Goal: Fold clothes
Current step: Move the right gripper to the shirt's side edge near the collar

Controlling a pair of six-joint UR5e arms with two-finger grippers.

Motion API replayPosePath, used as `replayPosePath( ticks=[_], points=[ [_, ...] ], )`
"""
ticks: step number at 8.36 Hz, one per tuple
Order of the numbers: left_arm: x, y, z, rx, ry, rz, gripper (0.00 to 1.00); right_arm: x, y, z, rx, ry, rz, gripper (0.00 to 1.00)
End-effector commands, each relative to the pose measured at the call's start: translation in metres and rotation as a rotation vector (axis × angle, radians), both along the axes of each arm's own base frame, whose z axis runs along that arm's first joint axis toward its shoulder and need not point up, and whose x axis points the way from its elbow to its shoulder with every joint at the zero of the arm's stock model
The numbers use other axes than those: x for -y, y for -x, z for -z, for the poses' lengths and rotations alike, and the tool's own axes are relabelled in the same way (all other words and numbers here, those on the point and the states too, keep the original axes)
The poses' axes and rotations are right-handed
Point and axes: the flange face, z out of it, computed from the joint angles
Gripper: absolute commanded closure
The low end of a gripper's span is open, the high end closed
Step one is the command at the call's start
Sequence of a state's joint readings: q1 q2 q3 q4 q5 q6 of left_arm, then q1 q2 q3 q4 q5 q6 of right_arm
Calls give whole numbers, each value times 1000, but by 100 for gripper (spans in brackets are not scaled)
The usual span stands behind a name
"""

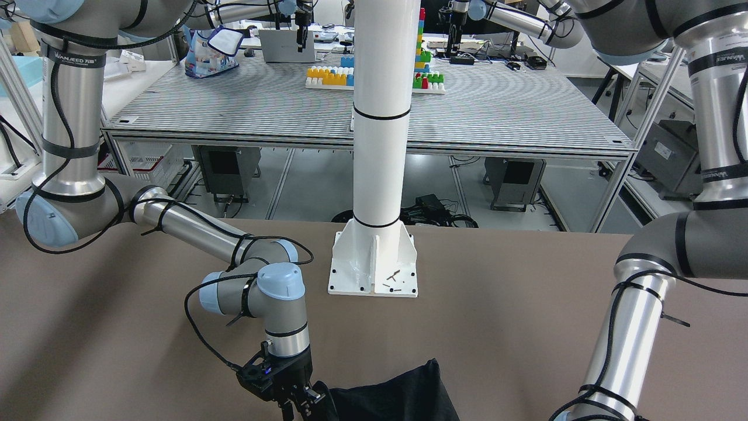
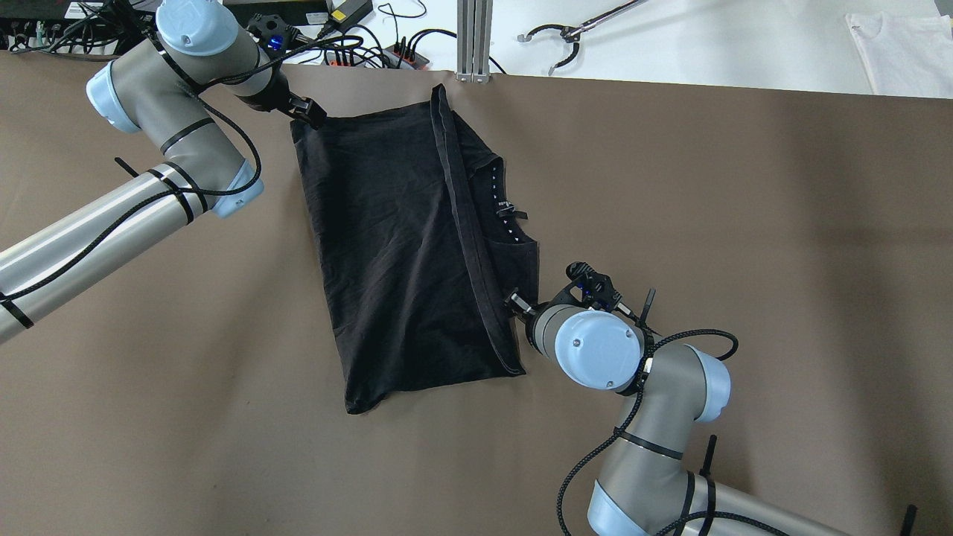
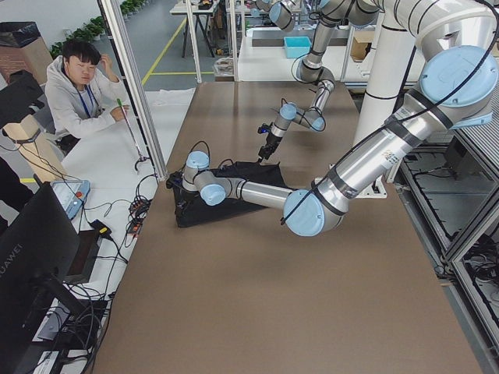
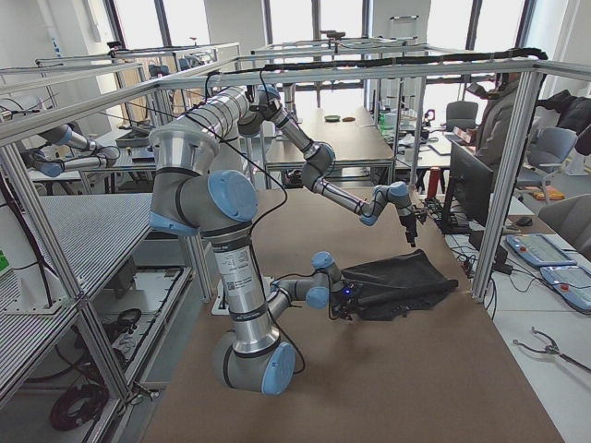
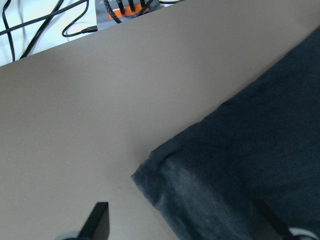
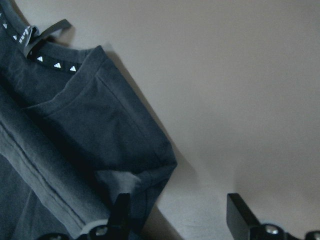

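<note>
— Found the thin, wrinkled black piece of fabric (image 2: 387,246)?
— Yes. Lies folded over on the matte brown tabletop (image 2: 744,260), between both arms, out in front of the white metal pole's base plate (image 1: 374,280).
— And the left two-finger gripper (image 2: 307,113)?
— Hovers well above the far corner, fingers (image 5: 97,222) spread wide, straddling that corner, gripping nothing.
— Right two-finger gripper (image 2: 516,303)?
— Parted wide too, down at the side edge; one finger (image 6: 120,212) over the cloth, the other over bare table, clamping nothing.

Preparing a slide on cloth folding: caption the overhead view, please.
Left hand and right hand, both open, flank a partly folded thin black fabric garment on a brown table.
</note>
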State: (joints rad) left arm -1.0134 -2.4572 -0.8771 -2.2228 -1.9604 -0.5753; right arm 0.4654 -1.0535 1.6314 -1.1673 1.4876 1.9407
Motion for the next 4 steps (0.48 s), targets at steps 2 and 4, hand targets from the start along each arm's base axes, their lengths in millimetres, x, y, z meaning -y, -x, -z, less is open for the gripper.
replayPosePath(
  ticks=[2,4],
  points=[
    [-1,-1,-1,-1,1,0,0,7,23,6,-18,-11,-23,42],
    [-1,-1,-1,0,2,0,0,13,26,3,-37,-28,-56,46]
  ],
)
